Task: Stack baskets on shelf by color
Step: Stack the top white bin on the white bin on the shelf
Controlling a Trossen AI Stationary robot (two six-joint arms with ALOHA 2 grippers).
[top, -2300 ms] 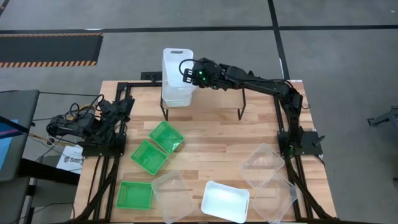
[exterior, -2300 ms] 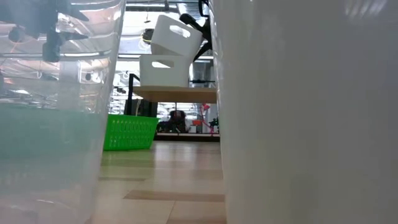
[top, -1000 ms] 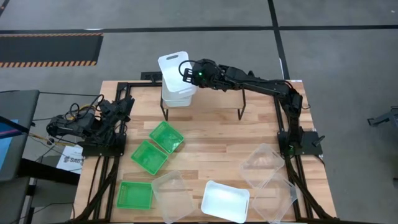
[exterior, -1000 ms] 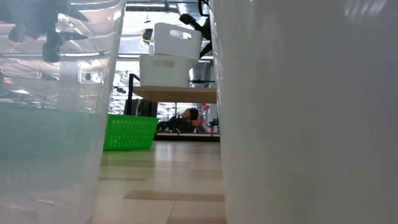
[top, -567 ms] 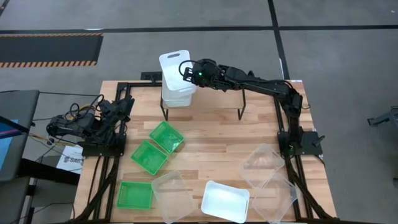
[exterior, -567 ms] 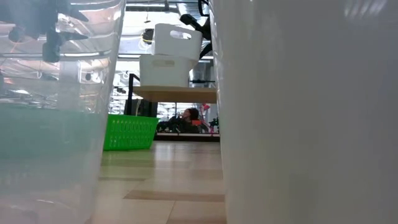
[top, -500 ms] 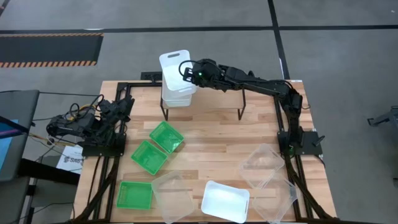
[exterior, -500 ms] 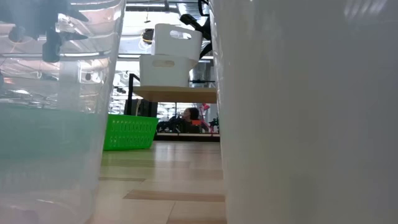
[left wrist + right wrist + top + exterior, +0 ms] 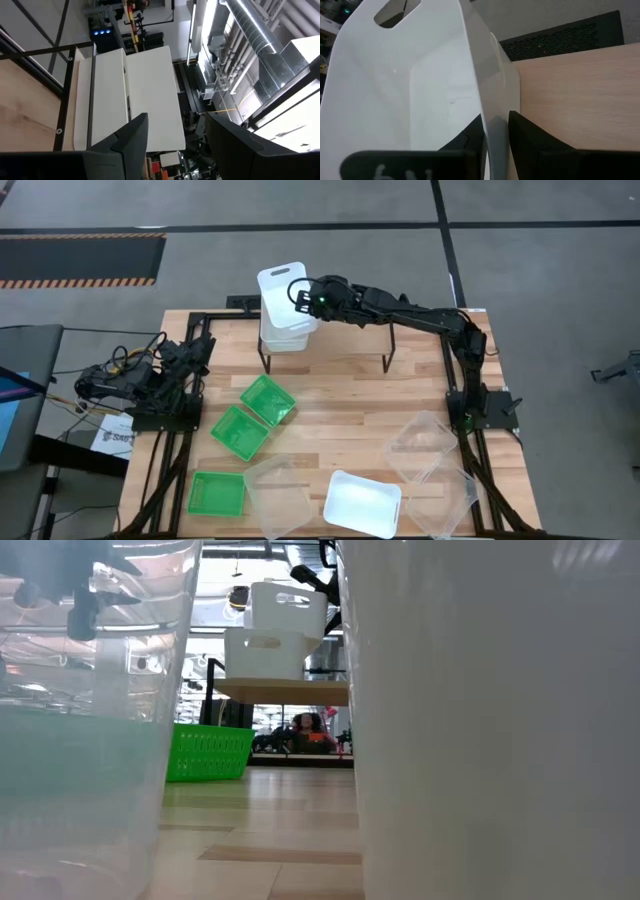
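The right hand (image 9: 495, 135) has its part-open fingers around one thin side wall of an opaque white rectangular plastic basket (image 9: 285, 292), light, stiff and probably slippery (best pinched at the rim), resting on another white basket (image 9: 282, 336) on the wooden-topped shelf (image 9: 340, 340).

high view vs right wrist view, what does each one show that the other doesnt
Only the high view shows the whole table: three green baskets, the clear baskets, a third white basket near the front edge, and the left gripper parked at the table's left side. Only the right wrist view shows the right gripper part open around the upper white basket's wall, one finger inside and one outside. Both show that basket, with its handle slot, over the shelf.
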